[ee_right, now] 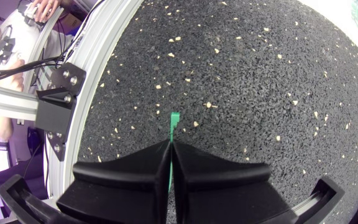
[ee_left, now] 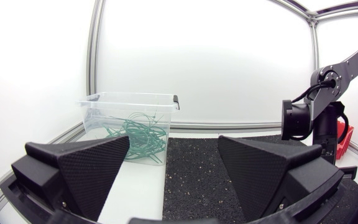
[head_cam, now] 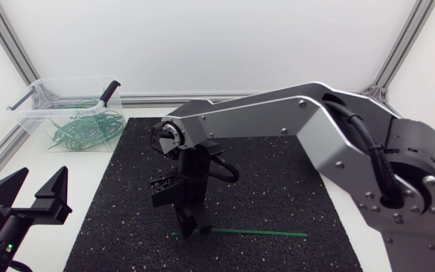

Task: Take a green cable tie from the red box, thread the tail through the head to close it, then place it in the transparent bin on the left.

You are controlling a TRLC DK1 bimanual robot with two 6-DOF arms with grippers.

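While the left tool (head_cam: 41,178) gapes, the right tool (head_cam: 188,229) pinches a cable tie (head_cam: 266,233).

Bright, even white light all round, white walls (head_cam: 202,45) glowing almost washed-out, faint soft shadows on the black mat (head_cam: 278,189), frame posts (ee_left: 95,56) bowed in both wrist views.

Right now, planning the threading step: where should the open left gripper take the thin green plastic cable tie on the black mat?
Likely the green cable tie by its long free stretch, from above, straddling its width: it lies flat and straight, and the right gripper is shut near one end.
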